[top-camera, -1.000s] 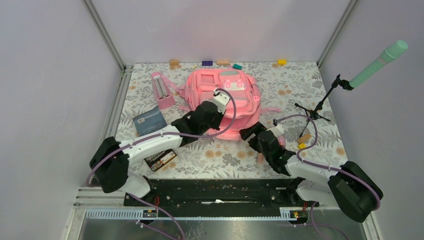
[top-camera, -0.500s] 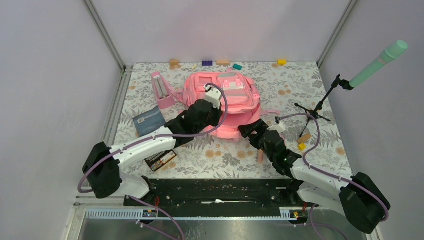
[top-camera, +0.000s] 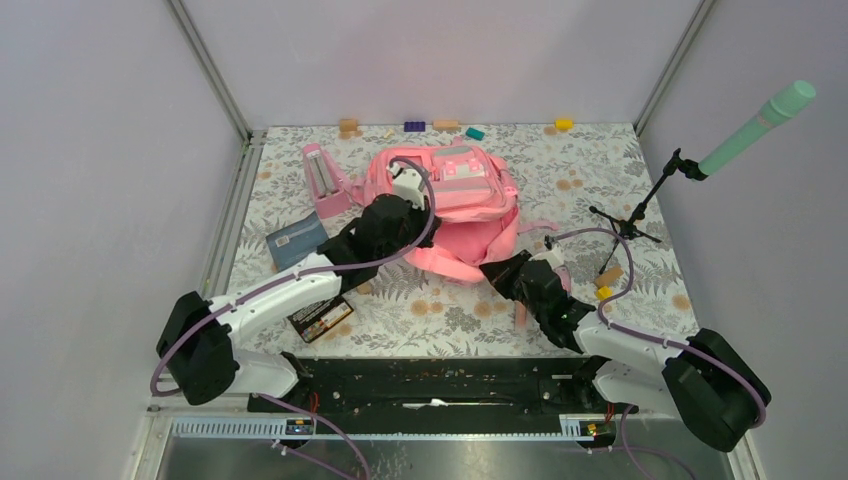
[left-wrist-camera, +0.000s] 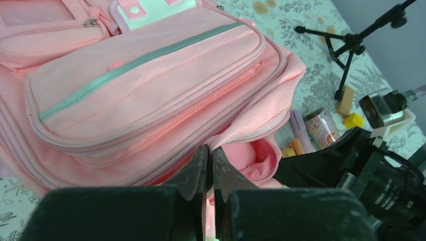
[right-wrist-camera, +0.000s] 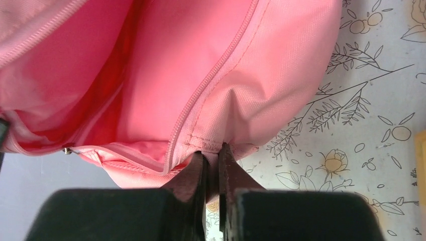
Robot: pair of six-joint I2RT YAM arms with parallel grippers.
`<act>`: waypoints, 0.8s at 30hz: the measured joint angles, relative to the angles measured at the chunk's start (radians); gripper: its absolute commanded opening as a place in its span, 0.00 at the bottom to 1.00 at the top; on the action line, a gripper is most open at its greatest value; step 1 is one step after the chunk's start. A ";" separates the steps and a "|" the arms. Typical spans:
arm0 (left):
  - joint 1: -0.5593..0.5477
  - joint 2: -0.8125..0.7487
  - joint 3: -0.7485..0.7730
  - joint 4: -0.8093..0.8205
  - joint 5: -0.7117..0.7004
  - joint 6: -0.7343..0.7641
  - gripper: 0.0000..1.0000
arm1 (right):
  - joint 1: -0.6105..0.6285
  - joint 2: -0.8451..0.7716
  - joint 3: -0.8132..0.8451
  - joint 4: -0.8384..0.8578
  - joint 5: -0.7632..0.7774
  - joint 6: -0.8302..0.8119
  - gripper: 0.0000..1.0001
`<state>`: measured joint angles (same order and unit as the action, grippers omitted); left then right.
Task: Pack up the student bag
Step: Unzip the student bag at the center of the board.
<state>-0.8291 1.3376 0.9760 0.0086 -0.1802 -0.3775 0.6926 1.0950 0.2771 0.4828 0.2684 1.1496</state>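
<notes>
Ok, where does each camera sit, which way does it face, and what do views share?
Top external: above and behind the arms, looking down on the table; left arm, right arm and bag show.
Left wrist: looks past the left end effector, shut on the bag, toward the tripod; right arm lower right.
Right wrist: looks along the right end effector pinching the bag's edge, table beyond.
Shared: all see the bag; top and left wrist, the tripod.

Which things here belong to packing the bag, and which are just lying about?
Job: student bag; left gripper and right gripper, both pinching its fabric.
Lying about: microphone stand, pink triangular stand, blue booklet, black packet, coloured blocks.
</notes>
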 measured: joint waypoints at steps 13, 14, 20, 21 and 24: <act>0.156 -0.051 -0.019 0.012 0.156 -0.050 0.00 | 0.002 -0.034 0.000 -0.008 0.050 -0.026 0.00; 0.164 -0.055 -0.019 0.012 0.164 -0.050 0.00 | 0.002 -0.039 0.000 -0.013 0.056 -0.031 0.00; 0.190 -0.060 -0.018 0.002 0.275 -0.007 0.00 | 0.002 -0.093 0.010 -0.052 0.053 -0.172 0.10; 0.193 -0.060 -0.011 -0.015 0.295 0.008 0.00 | 0.002 -0.113 0.021 -0.080 0.053 -0.205 0.11; 0.203 -0.060 0.020 -0.063 0.330 0.041 0.00 | 0.002 -0.196 0.047 -0.154 0.067 -0.299 0.00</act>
<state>-0.6262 1.2781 0.9962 -0.0544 0.1493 -0.3363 0.6941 0.8989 0.3244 0.3286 0.3351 0.8509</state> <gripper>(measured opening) 0.013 0.091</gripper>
